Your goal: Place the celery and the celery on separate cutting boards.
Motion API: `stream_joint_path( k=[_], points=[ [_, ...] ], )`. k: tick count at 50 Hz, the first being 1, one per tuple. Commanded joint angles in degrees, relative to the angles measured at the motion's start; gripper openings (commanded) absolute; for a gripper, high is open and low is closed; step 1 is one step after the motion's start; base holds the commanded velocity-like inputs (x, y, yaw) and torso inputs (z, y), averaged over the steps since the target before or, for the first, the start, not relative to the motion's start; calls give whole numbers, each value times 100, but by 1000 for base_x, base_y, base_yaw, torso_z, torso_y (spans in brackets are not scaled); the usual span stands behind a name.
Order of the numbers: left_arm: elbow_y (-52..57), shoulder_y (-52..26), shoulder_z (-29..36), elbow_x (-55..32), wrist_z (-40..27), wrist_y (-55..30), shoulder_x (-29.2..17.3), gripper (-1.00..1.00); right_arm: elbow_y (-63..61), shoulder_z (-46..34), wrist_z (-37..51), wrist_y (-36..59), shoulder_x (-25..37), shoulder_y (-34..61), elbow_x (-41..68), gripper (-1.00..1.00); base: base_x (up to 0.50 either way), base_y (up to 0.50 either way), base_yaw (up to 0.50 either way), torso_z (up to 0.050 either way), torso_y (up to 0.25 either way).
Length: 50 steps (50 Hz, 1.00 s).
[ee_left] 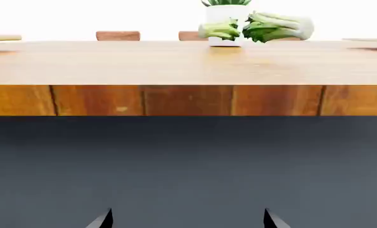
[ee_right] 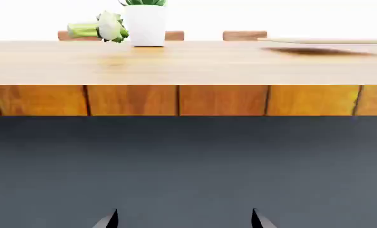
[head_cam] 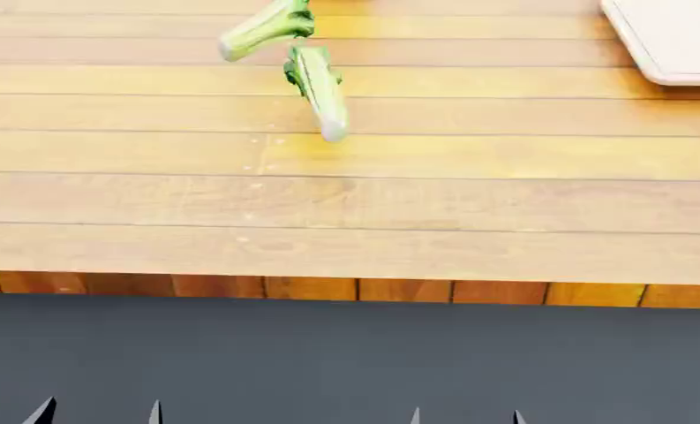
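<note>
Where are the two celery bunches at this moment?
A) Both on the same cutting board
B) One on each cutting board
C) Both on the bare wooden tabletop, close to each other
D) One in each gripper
C. In the head view, one celery and the other celery lie on the bare tabletop, apart from the cutting board at the far right.

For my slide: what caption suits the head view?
Two celery bunches on plank table, cutting board far right, grippers low.
</note>
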Motion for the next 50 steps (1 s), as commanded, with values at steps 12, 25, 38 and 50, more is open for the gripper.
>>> stream_joint_path(
  k=[12, 25, 38, 50],
  points=[
    [-51, 79, 264, -170, -314, 119, -303, 100, 20, -283, 332, -117, 267, 8, 365, 100, 0, 0, 0, 0, 0],
    [-57, 77, 391, -242, -457, 81, -424, 100, -12, -460, 465, -102, 405, 1, 395, 100, 0, 410, 0, 0, 0],
    [-77, 35, 520, -261, -588, 12, -496, 100, -25, -582, 570, -110, 489, -10, 453, 100, 0, 500, 0, 0, 0],
    [-98, -120, 682, -154, -792, -259, -489, 100, 35, -645, 655, -112, 551, 18, 567, 100, 0, 208, 0, 0, 0]
  ],
)
